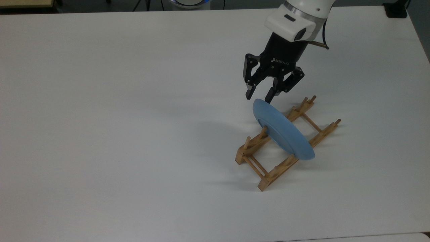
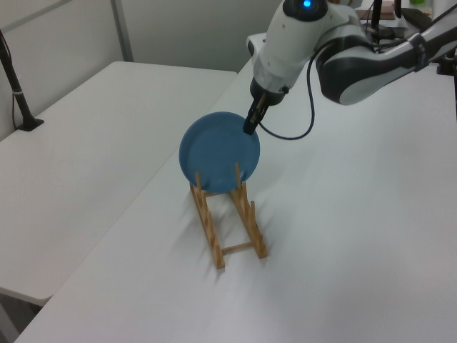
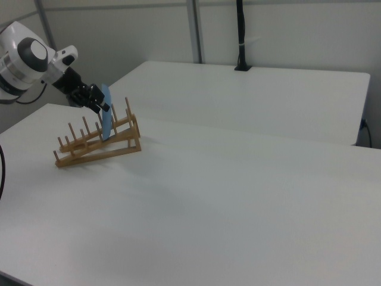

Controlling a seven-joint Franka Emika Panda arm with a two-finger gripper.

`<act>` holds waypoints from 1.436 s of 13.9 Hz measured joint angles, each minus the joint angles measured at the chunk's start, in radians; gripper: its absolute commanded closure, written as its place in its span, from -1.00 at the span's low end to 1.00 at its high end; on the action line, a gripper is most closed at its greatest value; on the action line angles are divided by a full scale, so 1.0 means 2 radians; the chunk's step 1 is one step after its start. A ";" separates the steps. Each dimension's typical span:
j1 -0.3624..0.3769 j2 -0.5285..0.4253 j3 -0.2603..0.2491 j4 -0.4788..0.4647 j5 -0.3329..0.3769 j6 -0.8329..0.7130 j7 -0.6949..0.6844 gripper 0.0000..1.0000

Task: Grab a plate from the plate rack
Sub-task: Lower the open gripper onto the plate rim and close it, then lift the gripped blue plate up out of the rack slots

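A plain light-blue surface is being shown by the plate (image 1: pixel 284 131). Light-brown bare wood is being shown by the plate rack (image 1: pixel 268 174). The gripper (image 1: pixel 259 96) is being seen as black, its arm housing (image 1: pixel 295 25) as white. The table (image 1: pixel 100 117) is being seen as plain white.

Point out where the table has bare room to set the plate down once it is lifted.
The white table is bare across the whole of the top view's left, from the plate rack to the table's edge, and along the near edge below the rack. It is crowded where the open gripper meets the plate at its upper rim.
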 measured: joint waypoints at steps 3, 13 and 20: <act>0.001 0.004 0.000 0.001 -0.002 0.001 0.004 0.37; -0.006 0.004 -0.002 0.004 -0.029 0.001 0.008 1.00; -0.012 -0.017 -0.007 0.022 -0.031 0.001 0.008 1.00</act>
